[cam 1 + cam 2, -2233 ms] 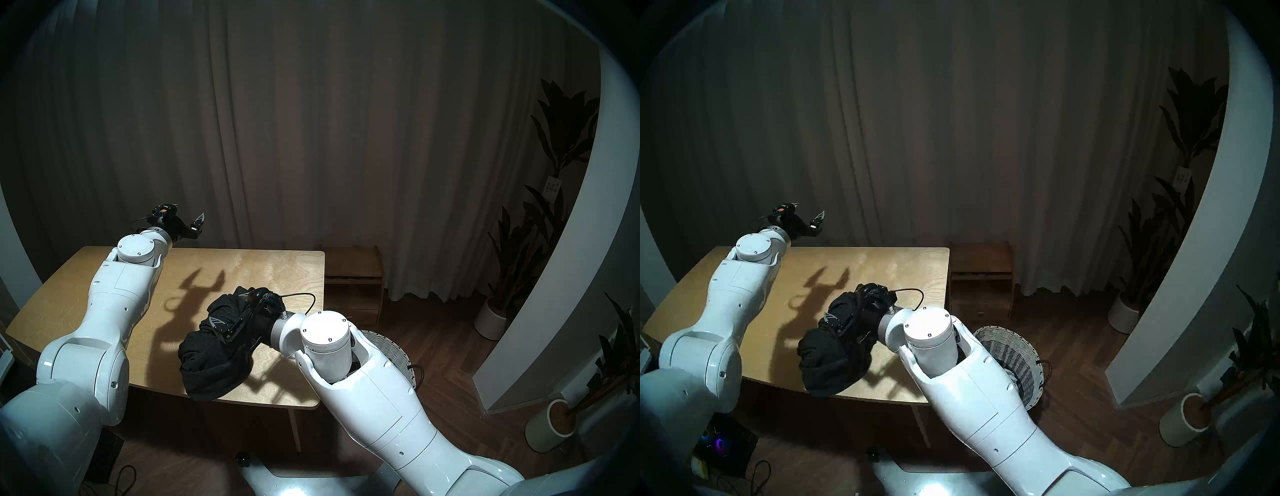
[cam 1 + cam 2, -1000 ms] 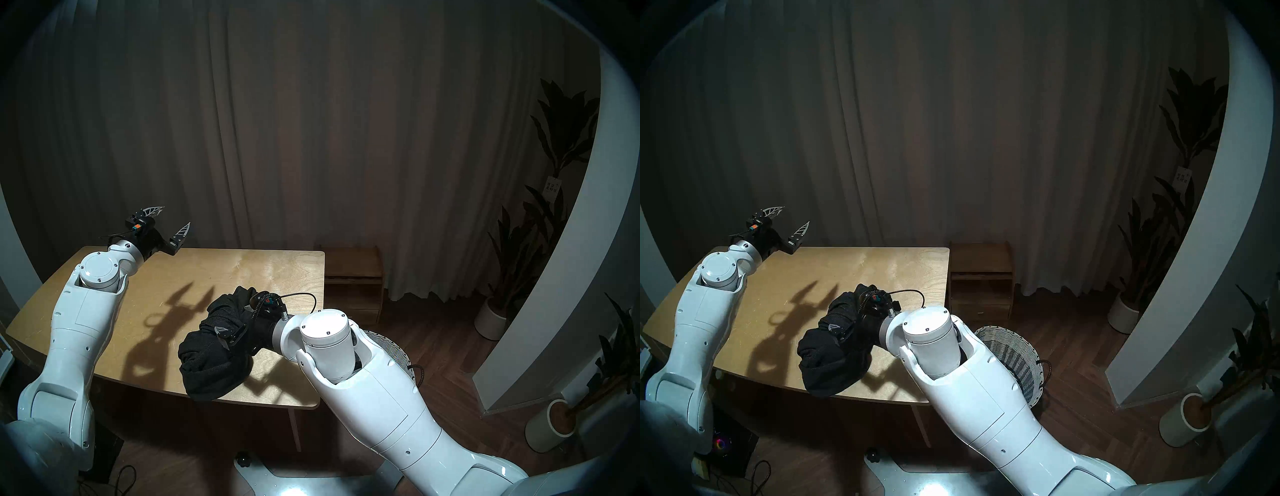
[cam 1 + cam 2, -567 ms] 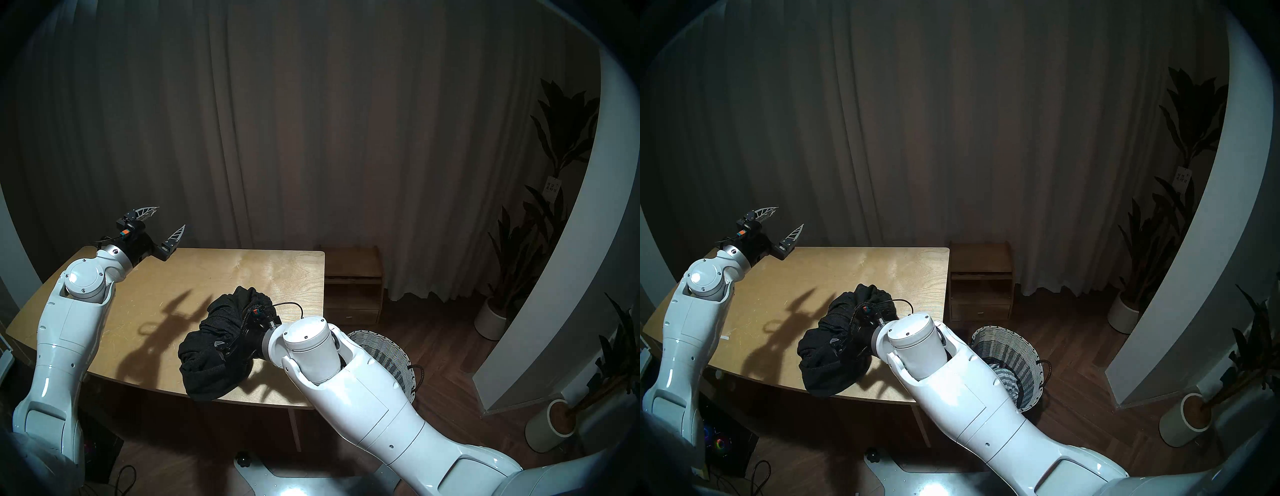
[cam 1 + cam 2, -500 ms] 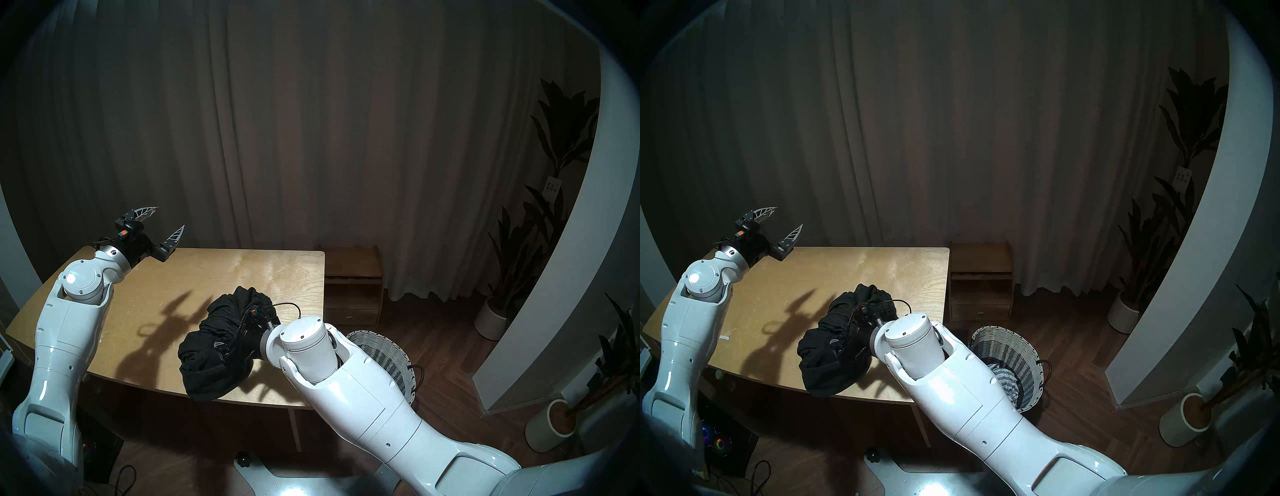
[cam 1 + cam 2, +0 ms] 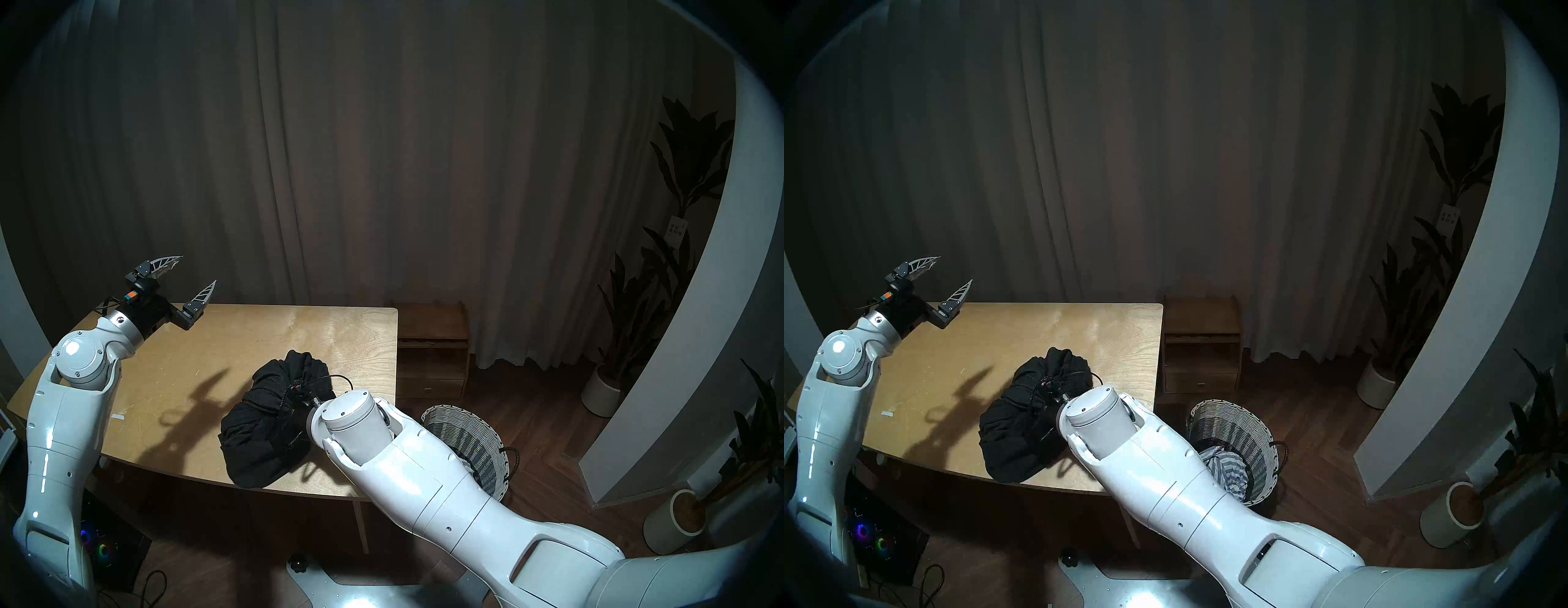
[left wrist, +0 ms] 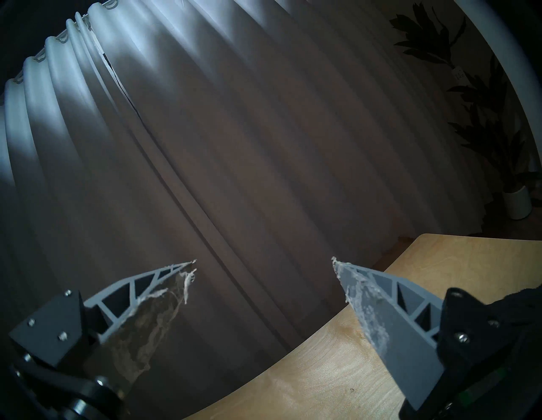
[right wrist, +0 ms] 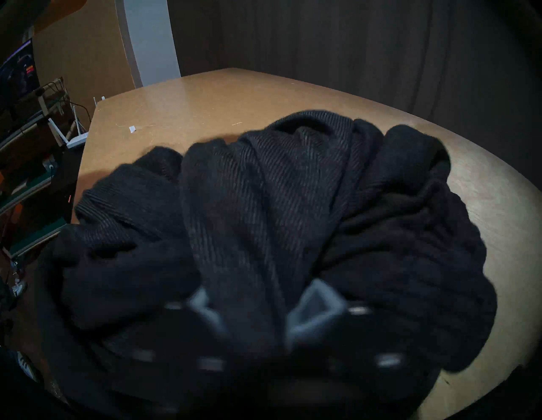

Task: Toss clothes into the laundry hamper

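Two grippers: mine.
Right gripper [image 7: 258, 311]: pinched into black ribbed knit garment [image 5: 271, 420], bunched on wooden surface [image 5: 263, 335].
Left gripper [image 5: 193, 276]: spread wide, empty.

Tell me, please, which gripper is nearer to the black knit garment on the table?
Right. The right gripper is buried in the black knit garment, pinching a fold. The left gripper hangs open above the table's far left corner, well clear.

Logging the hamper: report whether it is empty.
Not empty: the hamper holds a grey-and-white striped garment, visible inside in the head view.
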You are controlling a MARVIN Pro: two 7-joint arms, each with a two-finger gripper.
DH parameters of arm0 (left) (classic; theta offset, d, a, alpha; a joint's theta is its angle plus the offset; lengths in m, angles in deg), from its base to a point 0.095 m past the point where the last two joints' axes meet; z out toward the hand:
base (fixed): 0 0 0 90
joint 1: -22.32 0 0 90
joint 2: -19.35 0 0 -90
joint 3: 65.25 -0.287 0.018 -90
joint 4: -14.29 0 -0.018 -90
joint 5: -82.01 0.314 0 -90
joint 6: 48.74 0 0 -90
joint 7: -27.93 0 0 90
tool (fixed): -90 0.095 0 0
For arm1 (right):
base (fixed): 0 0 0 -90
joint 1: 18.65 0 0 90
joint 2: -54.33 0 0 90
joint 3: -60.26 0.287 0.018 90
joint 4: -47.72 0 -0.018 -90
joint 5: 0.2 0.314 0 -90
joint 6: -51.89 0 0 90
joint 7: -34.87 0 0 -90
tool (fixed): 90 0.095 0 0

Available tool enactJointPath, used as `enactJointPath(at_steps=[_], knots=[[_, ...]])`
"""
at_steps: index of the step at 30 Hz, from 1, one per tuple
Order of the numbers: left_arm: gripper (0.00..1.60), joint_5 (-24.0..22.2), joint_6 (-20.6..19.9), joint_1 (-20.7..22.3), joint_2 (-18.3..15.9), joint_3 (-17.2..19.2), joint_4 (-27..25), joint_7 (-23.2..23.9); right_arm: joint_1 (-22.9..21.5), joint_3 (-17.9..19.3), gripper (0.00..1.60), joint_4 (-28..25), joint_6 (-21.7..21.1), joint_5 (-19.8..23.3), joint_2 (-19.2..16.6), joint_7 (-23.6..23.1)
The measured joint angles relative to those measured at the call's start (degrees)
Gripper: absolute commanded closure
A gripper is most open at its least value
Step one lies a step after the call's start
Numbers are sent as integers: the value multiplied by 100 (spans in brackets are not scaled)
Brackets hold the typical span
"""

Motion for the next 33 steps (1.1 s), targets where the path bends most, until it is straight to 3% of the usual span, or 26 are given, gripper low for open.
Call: enactJointPath(at_steps=[6, 13, 22, 33], knots=[[0, -158, -98, -420, 87, 439, -404, 51, -99, 7, 160, 261, 197, 185, 117, 195], [0, -303, -255, -878, 272, 811, -781, 91, -148, 458, 160, 223, 413, 382, 108, 476], [0, -439, -451, -1386, 559, 965, -1081, 157, -446, 1426, 160, -325, 769, 605, -319, 976], [0, -548, -706, -1903, 897, 1039, -1546, 180, -470, 2549, 160, -995, 1201, 905, -859, 1637]])
